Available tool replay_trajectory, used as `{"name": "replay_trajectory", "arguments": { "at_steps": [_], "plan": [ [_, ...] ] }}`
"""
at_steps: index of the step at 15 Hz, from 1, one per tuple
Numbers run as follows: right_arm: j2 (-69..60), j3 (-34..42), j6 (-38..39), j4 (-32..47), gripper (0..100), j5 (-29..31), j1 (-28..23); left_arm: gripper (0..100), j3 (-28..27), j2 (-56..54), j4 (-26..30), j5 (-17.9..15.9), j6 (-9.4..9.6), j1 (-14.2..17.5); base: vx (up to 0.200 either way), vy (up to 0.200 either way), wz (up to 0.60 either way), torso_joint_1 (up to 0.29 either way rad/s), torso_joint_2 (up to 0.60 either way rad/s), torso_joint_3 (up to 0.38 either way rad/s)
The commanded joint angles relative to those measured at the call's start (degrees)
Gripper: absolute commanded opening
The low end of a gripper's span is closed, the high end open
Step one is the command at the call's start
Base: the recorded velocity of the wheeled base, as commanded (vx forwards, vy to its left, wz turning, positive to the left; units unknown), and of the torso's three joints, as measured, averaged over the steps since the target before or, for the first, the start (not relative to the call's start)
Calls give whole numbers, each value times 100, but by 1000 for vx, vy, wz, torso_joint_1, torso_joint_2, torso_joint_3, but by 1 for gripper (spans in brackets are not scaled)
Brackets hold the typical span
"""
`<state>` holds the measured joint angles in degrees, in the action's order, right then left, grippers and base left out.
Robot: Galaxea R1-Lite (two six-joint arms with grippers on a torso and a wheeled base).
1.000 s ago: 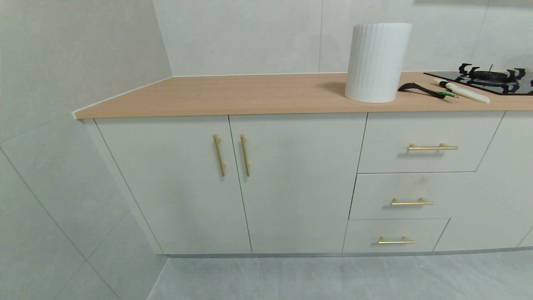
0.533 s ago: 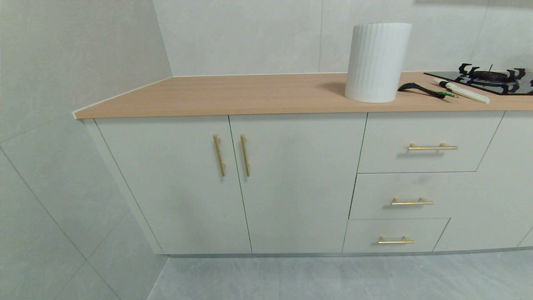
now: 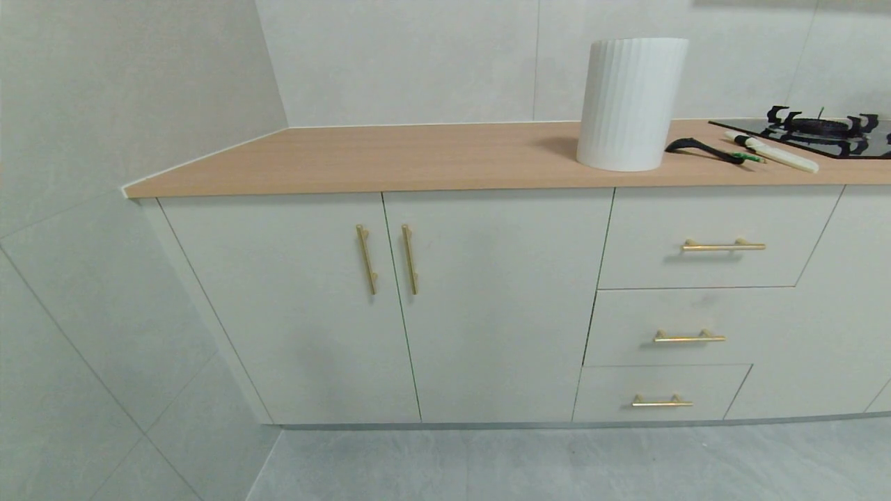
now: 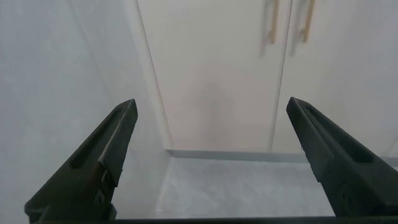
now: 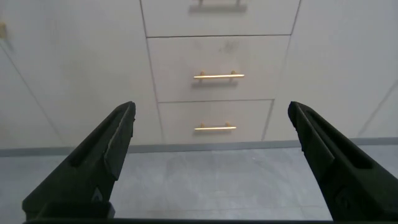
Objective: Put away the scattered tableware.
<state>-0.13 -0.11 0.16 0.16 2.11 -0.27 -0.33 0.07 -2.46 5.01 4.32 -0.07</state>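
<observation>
On the wooden countertop (image 3: 390, 156) at the right lie a black utensil (image 3: 699, 148), a small green-handled item (image 3: 748, 157) and a white-handled knife (image 3: 773, 152). A tall white ribbed container (image 3: 631, 103) stands beside them. My left gripper (image 4: 211, 118) is open and holds nothing; it faces the cabinet doors (image 4: 249, 74), well above the floor. My right gripper (image 5: 211, 118) is open too, with nothing in it, and faces the lower drawers (image 5: 217, 78).
A black gas hob (image 3: 821, 132) sits at the countertop's far right. Below are two cabinet doors (image 3: 390, 299) with gold handles and a stack of three drawers (image 3: 696, 243). A tiled wall (image 3: 104, 209) closes the left side. Grey floor (image 3: 522, 466) lies in front.
</observation>
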Motion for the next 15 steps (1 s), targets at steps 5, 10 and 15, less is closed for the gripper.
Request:
{"name": "replay_trajectory", "arguments": {
  "at_steps": [5,10,15],
  "plan": [
    [13,11,2,19,100,-18,0,100,33,1,246,-422,-414,-1,0,0,0,0,0,0],
    [13,11,2,19,100,-35,0,100,33,1,246,-422,-414,7,0,0,0,0,0,0],
    [13,11,19,19,100,-26,0,100,33,1,246,-422,-405,-1,0,0,0,0,0,0]
  ]
}}
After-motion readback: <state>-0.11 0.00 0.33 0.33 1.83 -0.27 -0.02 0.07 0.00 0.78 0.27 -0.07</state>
